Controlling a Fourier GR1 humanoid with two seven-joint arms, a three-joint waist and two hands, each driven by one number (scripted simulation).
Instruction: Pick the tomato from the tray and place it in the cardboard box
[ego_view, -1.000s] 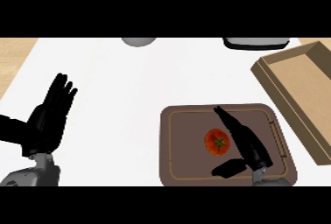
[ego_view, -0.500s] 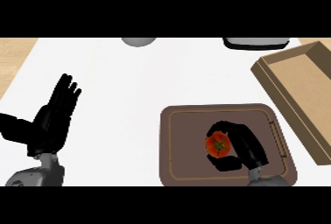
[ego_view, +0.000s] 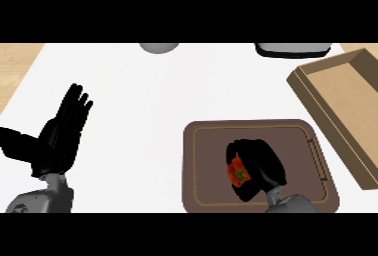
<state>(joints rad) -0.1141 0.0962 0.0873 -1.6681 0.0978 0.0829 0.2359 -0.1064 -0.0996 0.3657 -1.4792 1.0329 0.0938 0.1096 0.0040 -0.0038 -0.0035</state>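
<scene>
Small red tomato (ego_view: 238, 172) w/ green star-shaped stalk patch: lower centre-right of frame, over the dark brown rectangular tray (ego_view: 214, 150), mostly wrapped by black right hand (ego_view: 257, 162). Only a red wedge + the green mark visible at the hand's left side; rest hidden under curled fingers. Can't tell whether touching tray floor or lifted.

Right hand: fingers & thumb curled round tomato, clamped on it; grey forearm entering from lower edge.

Tray: raised rim, thin lighter line running inside the rim, lying flat on white counter (ego_view: 170, 85), lower right of frame.

Open tan cardboard box (ego_view: 325, 95): right side of frame, angled, lower end just beside tray's right edge, inside visible.

Black left hand (ego_view: 59, 135): lower left of frame, fingers straight & apart, pointing up, holding nothing, resting well apart from tray.

Top edge: grey rounded object (ego_view: 159, 47) at centre, dark-rimmed grey item (ego_view: 291, 49) at upper right, both cut off.
</scene>
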